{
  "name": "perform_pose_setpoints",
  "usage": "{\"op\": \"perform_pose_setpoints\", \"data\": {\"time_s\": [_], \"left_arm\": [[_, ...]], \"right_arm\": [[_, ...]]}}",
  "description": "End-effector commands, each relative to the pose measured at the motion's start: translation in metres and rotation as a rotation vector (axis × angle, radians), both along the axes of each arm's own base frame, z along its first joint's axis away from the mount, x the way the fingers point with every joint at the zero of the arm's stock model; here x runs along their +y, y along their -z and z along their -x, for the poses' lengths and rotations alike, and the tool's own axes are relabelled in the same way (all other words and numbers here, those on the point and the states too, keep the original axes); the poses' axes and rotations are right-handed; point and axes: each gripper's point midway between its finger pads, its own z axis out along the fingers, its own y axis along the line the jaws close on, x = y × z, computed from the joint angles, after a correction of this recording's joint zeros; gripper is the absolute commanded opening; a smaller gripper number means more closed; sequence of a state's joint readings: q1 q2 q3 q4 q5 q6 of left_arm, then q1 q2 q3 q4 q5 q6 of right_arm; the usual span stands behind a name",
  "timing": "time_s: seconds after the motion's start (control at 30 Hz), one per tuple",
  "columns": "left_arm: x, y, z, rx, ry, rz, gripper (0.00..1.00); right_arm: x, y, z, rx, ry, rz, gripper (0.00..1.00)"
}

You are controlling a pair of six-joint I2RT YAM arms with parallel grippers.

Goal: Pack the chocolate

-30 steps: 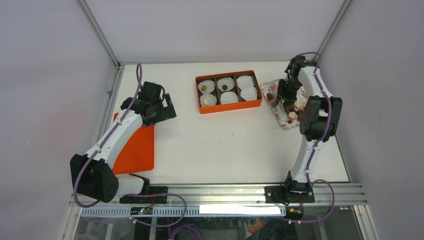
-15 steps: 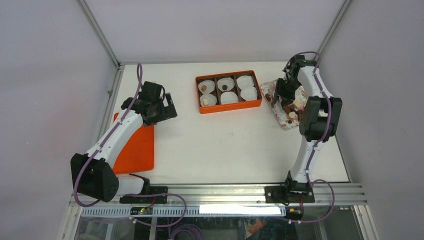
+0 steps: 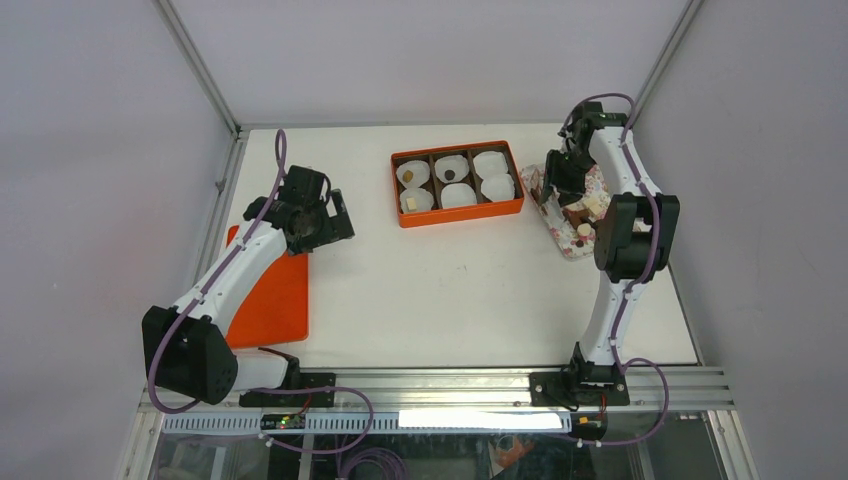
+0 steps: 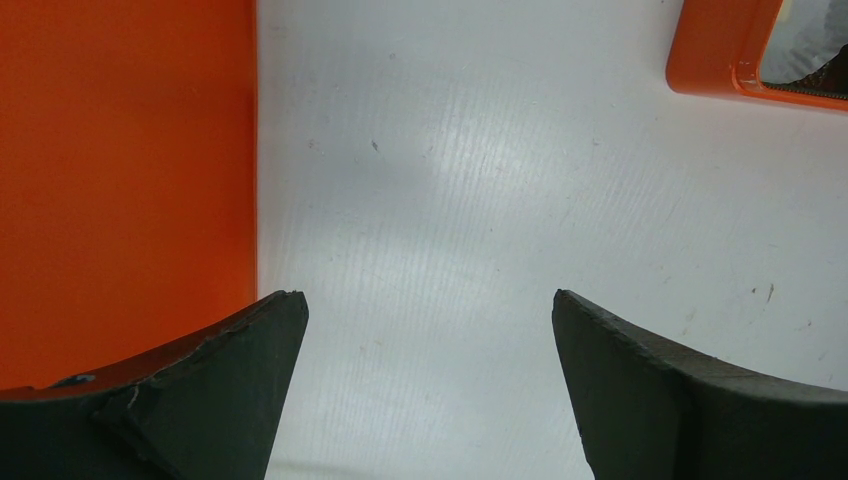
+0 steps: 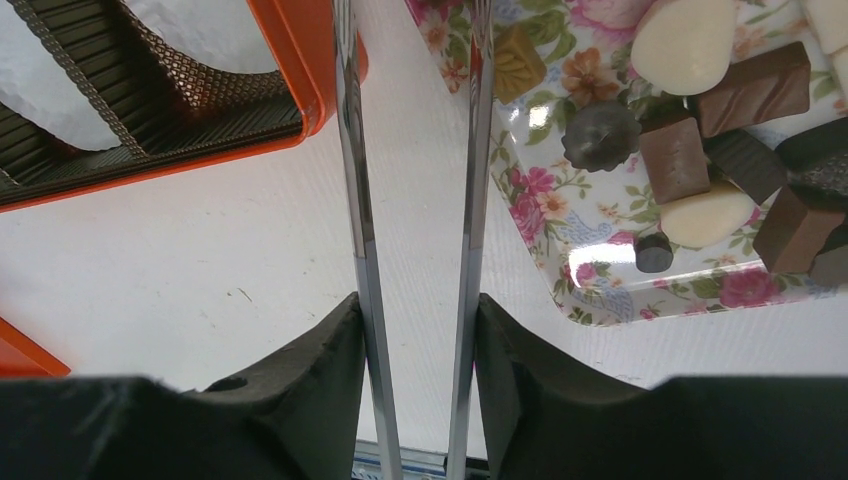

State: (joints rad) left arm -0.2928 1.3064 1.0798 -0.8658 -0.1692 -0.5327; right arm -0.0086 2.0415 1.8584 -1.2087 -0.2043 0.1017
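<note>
Plainly the right hand [image 5: 410,20] is nearer; chocolate [image 5: 672,155] lies just right of it on the floral tray [image 5: 540,230]; blades apart, tips hidden, so I cannot tell any pinch; left hand [image 4: 425,300] spread wide.

Box [image 3: 460,213] at the far middle of the table [image 3: 450,290], tray [image 3: 563,245] just to its right, flat panel [image 3: 270,300] at the near left.

The box holds six paper cups [image 3: 497,187], one in each compartment. Pieces of chocolate [image 3: 451,174] lie in the two left cups and the far middle cup, and more are heaped on the tray. The right gripper [image 5: 412,60] hangs over the left edge of the tray. The left gripper [image 4: 430,310] is above the table beside the panel's far right edge.
</note>
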Motion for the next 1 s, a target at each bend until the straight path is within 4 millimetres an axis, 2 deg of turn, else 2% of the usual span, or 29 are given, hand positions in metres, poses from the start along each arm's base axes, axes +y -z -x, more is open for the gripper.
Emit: {"op": "perform_pose_setpoints", "data": {"time_s": [0.0, 0.2, 0.47, 0.77, 0.97], "left_arm": [[-0.001, -0.013, -0.005, -0.065, -0.006, 0.031, 0.99], [-0.004, -0.015, -0.006, -0.071, 0.021, 0.036, 0.99], [-0.008, -0.017, -0.009, -0.072, 0.054, 0.043, 0.99], [-0.006, -0.009, -0.003, -0.055, 0.037, 0.039, 0.99], [-0.005, -0.008, -0.003, -0.052, 0.033, 0.039, 0.99]], "right_arm": [[-0.006, -0.009, -0.005, -0.029, -0.006, 0.03, 0.43], [-0.006, 0.001, 0.003, 0.019, -0.02, 0.034, 0.47], [-0.008, 0.01, 0.004, 0.03, -0.01, 0.045, 0.48], [-0.007, 0.0, 0.001, -0.022, 0.027, -0.003, 0.47], [-0.011, 0.003, 0.002, 0.001, 0.031, 0.005, 0.47]]}}
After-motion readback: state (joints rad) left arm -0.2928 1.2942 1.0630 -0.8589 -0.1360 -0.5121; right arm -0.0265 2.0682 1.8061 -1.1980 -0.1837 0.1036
